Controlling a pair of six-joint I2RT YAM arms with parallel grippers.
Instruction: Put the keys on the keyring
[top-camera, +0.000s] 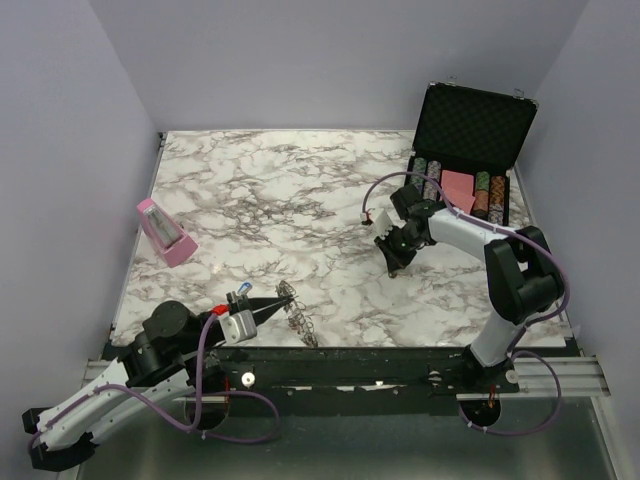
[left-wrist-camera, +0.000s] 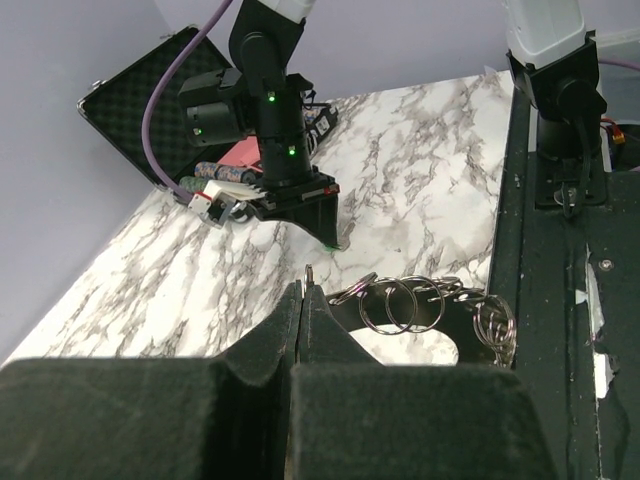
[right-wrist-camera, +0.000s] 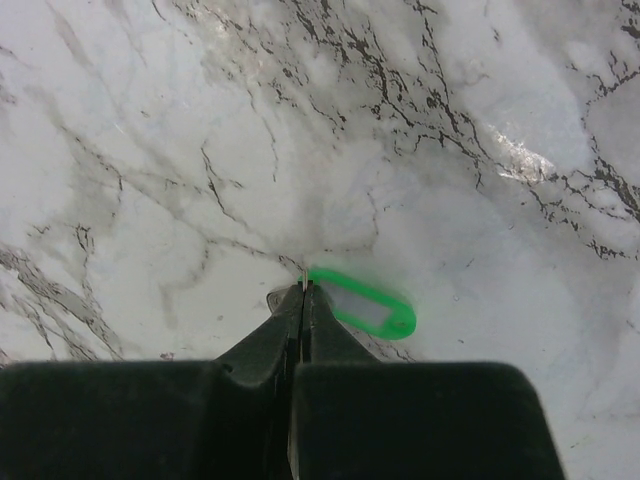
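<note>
Near the front edge of the marble bench, the left hand was raised and clenched, its two fingers pressed together with no gap showing. The keyring, a short string of linked silvery rings, hung in the air from those fingertips, running from them toward the dark rail at the bench's near edge. From the wrist view the nearest ring sat right against the side of one finger, and the closed fingers held it up. Farther back and to the right, the right hand pointed steeply down with its tips on or just above the marble, and it too was clenched. A green key tag, a small plastic loop with a pale window in its middle, lay on the bench with one end right at those closed tips. A thin sliver of metal showed between the tips, yet whether the tag was truly gripped could not be made out. At the far right corner an open black case held rows of striped chips, well apart from both hands. A pink box sat tilted near the left edge.
</note>
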